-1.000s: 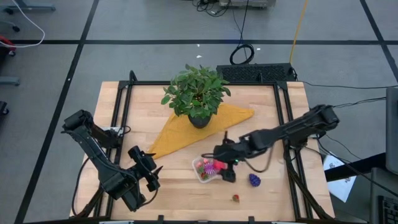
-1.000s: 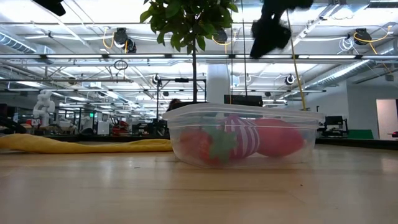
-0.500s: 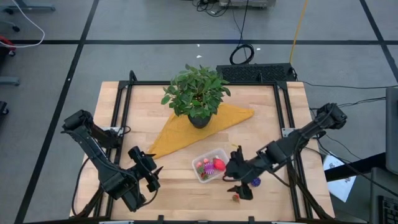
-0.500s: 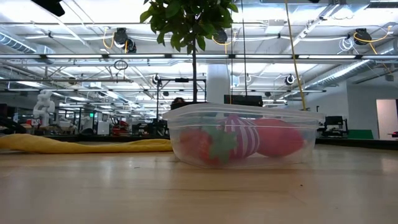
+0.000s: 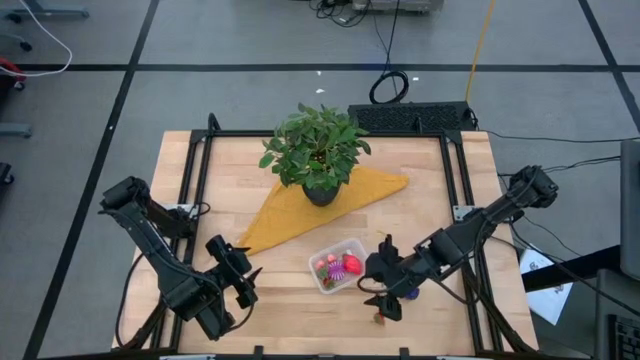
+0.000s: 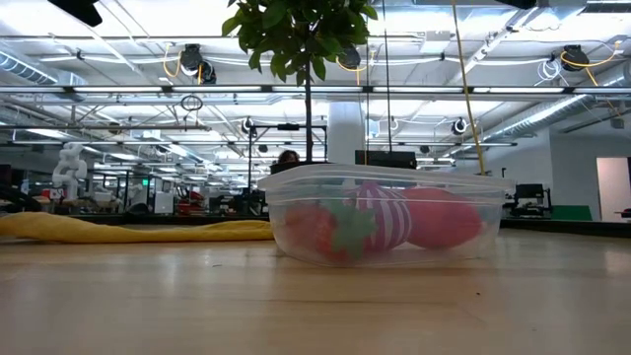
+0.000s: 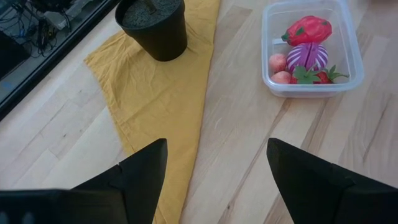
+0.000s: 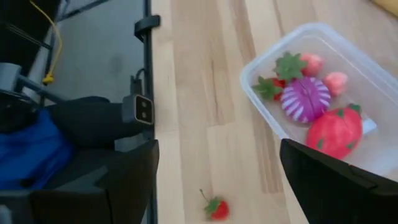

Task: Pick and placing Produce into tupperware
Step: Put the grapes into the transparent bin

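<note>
I see the tupperware (image 5: 337, 267) lying with its long axis diagonal; beside it my right gripper (image 5: 385, 300) hovers wide open over a small strawberry (image 8: 216, 208); left gripper (image 5: 243, 281) is parted, empty.

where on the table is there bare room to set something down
Bare wood lies left of the yellow cloth, and right of the potted plant, behind the tupperware. It is crowded at the near right, where the right gripper hovers by a loose strawberry.
</note>
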You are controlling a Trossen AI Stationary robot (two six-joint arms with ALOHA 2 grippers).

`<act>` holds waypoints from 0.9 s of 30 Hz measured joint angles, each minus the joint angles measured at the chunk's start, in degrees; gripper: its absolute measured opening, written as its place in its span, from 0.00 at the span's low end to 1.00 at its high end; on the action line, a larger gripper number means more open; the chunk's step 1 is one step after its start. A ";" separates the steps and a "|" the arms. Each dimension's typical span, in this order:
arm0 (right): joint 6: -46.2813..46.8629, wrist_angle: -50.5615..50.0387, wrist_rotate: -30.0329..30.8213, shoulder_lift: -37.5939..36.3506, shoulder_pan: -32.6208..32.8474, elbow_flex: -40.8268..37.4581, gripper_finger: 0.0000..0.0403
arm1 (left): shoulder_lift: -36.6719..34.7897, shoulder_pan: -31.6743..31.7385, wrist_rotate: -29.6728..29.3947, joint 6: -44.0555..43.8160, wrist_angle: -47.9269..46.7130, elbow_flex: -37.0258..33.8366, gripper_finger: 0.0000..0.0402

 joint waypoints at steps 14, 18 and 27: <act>24.16 -22.13 3.94 -5.23 9.02 0.00 0.81 | 0.00 0.00 0.07 0.26 -0.06 -0.02 0.69; 35.17 -38.69 4.11 -4.14 11.69 0.02 0.81 | 0.00 -0.01 0.07 0.04 -0.04 -0.02 0.69; 36.02 -43.08 1.30 -0.70 12.88 -0.07 0.81 | 0.00 -0.01 0.08 -0.39 0.00 -0.02 0.69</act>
